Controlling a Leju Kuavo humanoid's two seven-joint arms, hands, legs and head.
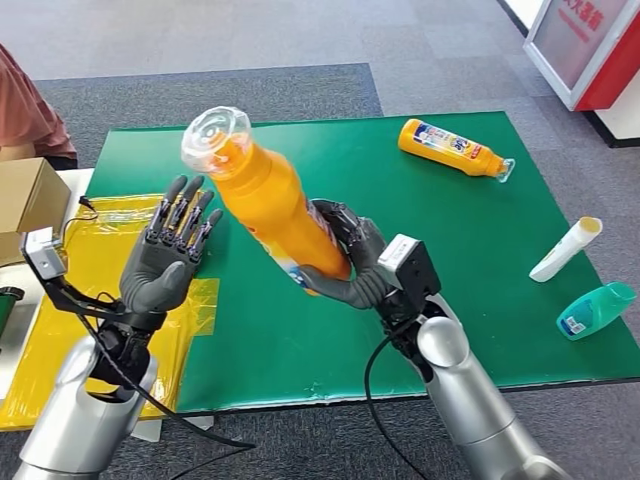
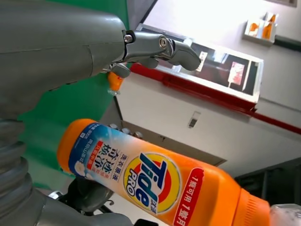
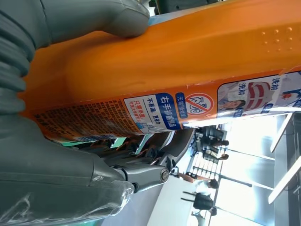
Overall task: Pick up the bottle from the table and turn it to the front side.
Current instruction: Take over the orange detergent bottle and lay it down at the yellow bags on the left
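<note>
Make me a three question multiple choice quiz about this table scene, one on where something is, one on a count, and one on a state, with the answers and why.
1. Where does the second orange bottle lie?
A. on the green mat, far side
B. on the yellow sheet
C. in the cardboard box

2. How many bottles lie on the table, besides the one that is held?
A. one
B. three
C. five

3. What is the left hand doing?
A. gripping the bottle's cap
B. open, holding nothing
C. pressing on the mat

Answers: 1 A, it lies on its side on the mat's far part. 2 B, the orange one, a white tube and a teal bottle. 3 B, its fingers are spread beside the held bottle, which the right hand grips.
</note>
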